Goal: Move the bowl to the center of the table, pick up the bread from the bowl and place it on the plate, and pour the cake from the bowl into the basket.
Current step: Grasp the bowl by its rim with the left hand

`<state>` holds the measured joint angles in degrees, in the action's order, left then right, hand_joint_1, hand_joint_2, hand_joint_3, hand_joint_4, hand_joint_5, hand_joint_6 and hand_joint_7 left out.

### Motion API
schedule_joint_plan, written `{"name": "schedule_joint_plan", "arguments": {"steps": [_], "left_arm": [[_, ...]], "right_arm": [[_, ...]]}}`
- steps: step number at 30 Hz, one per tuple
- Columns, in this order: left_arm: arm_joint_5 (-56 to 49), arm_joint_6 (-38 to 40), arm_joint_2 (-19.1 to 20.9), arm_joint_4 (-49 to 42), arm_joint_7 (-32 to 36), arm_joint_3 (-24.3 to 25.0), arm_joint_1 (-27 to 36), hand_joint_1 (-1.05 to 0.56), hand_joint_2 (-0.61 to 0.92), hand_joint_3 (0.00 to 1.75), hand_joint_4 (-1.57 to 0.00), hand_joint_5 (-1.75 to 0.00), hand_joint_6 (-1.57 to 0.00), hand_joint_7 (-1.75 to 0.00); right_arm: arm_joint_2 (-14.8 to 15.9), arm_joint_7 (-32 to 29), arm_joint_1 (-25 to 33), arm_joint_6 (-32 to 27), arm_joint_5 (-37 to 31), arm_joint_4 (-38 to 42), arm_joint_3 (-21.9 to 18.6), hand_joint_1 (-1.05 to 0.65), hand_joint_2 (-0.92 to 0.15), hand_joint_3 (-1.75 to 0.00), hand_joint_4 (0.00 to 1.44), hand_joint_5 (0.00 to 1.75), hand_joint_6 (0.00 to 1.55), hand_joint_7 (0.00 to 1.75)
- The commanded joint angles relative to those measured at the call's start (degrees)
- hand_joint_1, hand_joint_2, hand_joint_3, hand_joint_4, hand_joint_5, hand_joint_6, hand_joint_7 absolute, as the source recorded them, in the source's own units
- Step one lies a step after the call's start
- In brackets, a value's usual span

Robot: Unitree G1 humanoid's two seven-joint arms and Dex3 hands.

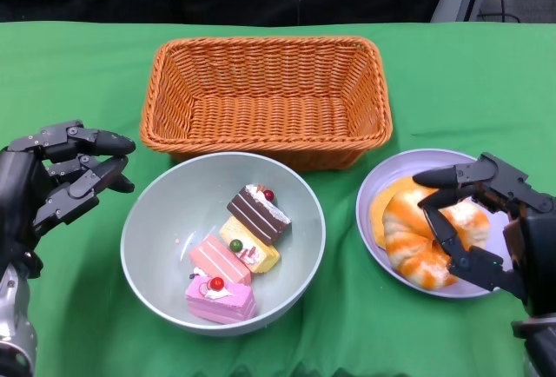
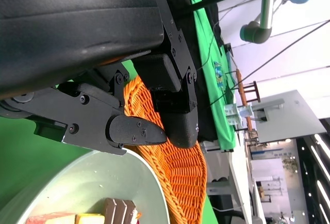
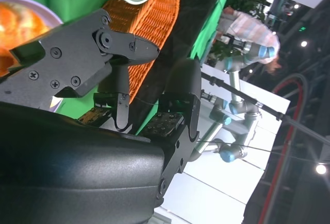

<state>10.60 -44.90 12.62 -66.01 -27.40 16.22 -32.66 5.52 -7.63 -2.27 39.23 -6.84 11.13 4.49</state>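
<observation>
We count one grey bowl (image 1: 148,247), one lilac plate (image 1: 373,221), one wicker basket (image 1: 266,99) and four cake slices on the green bench (image 1: 69,307). Nearest in the bowl lies the pink cake with a cherry (image 1: 220,298), then a pink layered slice (image 1: 219,259), a yellow slice (image 1: 252,247) and a brown striped slice (image 1: 258,212). Right of the bowl, the plate carries the orange-and-white bread (image 1: 408,242) on top of a flat tan-orange piece; our right hand (image 1: 473,221) hovers over it, fingers spread, holding nothing. Left of the bowl, our left hand (image 1: 61,177) hangs with fingers apart and nothing in it. Beyond the bowl sits the basket, nothing visible inside.
</observation>
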Motion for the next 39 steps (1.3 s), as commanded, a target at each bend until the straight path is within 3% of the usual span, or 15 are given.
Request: {"name": "schedule_joint_plan", "arguments": {"steps": [1, 2, 4, 8, 9, 11, 17, 20, 25, 35, 39], "left_arm": [[2.1, -1.5, 0.2, 1.6, -2.5, 0.9, 0.8, -0.19, 0.92, 0.19, -0.88, -0.93, -1.07, -0.34], [2.5, -1.6, 0.1, 2.1, -2.9, 1.0, 1.0, -0.23, 0.92, 0.15, -0.90, -0.75, -1.07, -0.20], [2.8, -1.5, 0.0, 2.6, -3.2, 1.0, 1.2, -0.25, 0.92, 0.11, -0.94, -0.58, -1.08, -0.08], [3.8, -2.8, 0.3, 4.7, -5.8, 0.7, 2.1, -0.26, 0.92, 0.09, -0.96, -0.51, -1.09, -0.04], [4.5, -3.8, 0.5, 6.1, -7.6, 0.5, 2.8, -0.37, 0.92, 0.07, -0.88, -0.32, -0.91, -0.02], [5.3, -4.7, 0.7, 7.8, -9.9, 0.4, 3.6, -0.43, 0.92, 0.06, -0.84, -0.19, -0.81, -0.01], [5.9, -4.5, 0.6, 8.3, -10.8, 0.6, 3.9, -0.45, 0.92, 0.06, -0.85, -0.13, -0.78, 0.00], [8.9, -7.0, 3.8, 15.9, -19.6, -0.8, 8.2, -0.49, 0.92, 0.09, -0.64, -0.02, -0.60, 0.00], [10.5, -8.4, 5.6, 19.2, -25.0, -1.4, 10.0, -0.53, 0.92, 0.10, -0.56, 0.00, -0.54, 0.00], [7.9, -10.2, 8.2, 18.8, -24.6, -3.1, 10.3, -0.52, 0.92, 0.10, -0.53, 0.00, -0.52, 0.00], [2.2, -19.9, 9.4, 13.5, -21.3, -3.3, 9.0, -0.51, 0.92, 0.09, -0.54, 0.00, -0.51, 0.00]], "right_arm": [[-1.1, 0.7, -0.8, 1.7, 0.9, 1.0, -0.7, -0.08, -0.50, -1.04, 0.80, 1.47, 0.74, 1.27], [-1.3, 1.1, -0.9, 1.8, 1.1, 1.2, -0.7, -0.10, -0.49, -1.07, 0.80, 1.52, 0.72, 1.32], [-1.6, 1.7, -0.9, 1.9, 1.3, 1.3, -0.9, -0.11, -0.48, -1.09, 0.79, 1.55, 0.70, 1.36], [-2.3, 3.2, -0.9, 2.3, 2.6, 1.5, -1.1, -0.11, -0.47, -1.10, 0.79, 1.57, 0.69, 1.38], [-2.6, 4.0, -0.9, 2.5, 3.7, 1.4, -1.0, -0.12, -0.47, -1.11, 0.78, 1.61, 0.68, 1.41], [-3.0, 5.1, -0.9, 2.7, 5.0, 1.4, -1.1, -0.12, -0.46, -1.11, 0.77, 1.64, 0.68, 1.43], [-3.5, 6.4, -0.9, 2.8, 5.4, 1.5, -1.7, -0.13, -0.46, -1.12, 0.77, 1.65, 0.67, 1.44], [-4.1, 7.1, 0.2, 1.6, 6.8, 0.6, -2.0, -0.09, -0.45, -1.17, 0.71, 1.71, 0.62, 1.50], [-4.8, 7.2, 0.2, 1.5, 6.5, 0.9, -2.4, -0.09, -0.45, -1.21, 0.70, 1.74, 0.61, 1.53], [-5.3, 7.3, 0.2, 1.5, 5.9, 1.4, -2.9, -0.11, -0.45, -1.20, 0.69, 1.75, 0.59, 1.55], [-5.2, 7.2, 0.4, 1.2, 5.6, 1.1, -3.2, -0.10, -0.44, -1.20, 0.68, 1.74, 0.59, 1.55]]}}
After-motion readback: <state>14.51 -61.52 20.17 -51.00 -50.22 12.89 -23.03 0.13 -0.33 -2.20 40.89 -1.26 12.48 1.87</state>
